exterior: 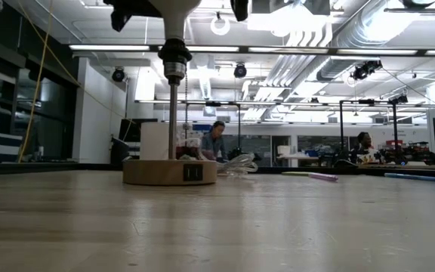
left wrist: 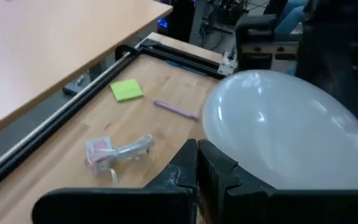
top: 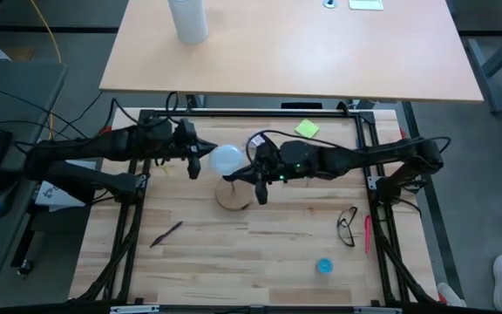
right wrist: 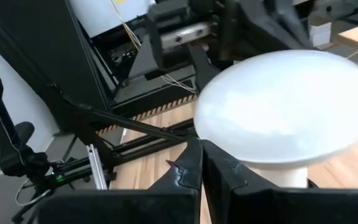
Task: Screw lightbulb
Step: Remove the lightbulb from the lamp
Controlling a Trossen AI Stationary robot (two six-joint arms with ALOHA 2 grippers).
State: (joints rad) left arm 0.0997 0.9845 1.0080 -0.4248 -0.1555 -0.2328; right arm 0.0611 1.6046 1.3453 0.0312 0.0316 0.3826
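Note:
The lightbulb (top: 227,160), a white frosted globe, stands upright over a round wooden disc (top: 234,195). In the low view its screw base (exterior: 174,59) sits on top of the black socket post (exterior: 173,113), which rises from the disc (exterior: 170,171). My left gripper (top: 196,162) is shut at the globe's left side. My right gripper (top: 258,177) is shut at the globe's right side, a little lower. Both wrist views show the shut fingers right against the globe (left wrist: 291,130) (right wrist: 278,118). My left gripper lays its shut fingertips (left wrist: 219,165) against the lower left side of the globe (left wrist: 241,171), coming almost level from the table's left. The bulb stays upright on the socket post. My right gripper sets its shut fingertips (right wrist: 194,165) under the globe's right edge (right wrist: 229,152), beside the pale neck (right wrist: 281,177), coming almost level from the table's right.
Glasses (top: 347,225), a pink pen (top: 367,234) and a small blue cap (top: 323,265) lie at the right. A green note (top: 307,129) lies at the far side and a dark pen (top: 166,234) near left. A white cylinder (top: 188,19) stands on the desk beyond.

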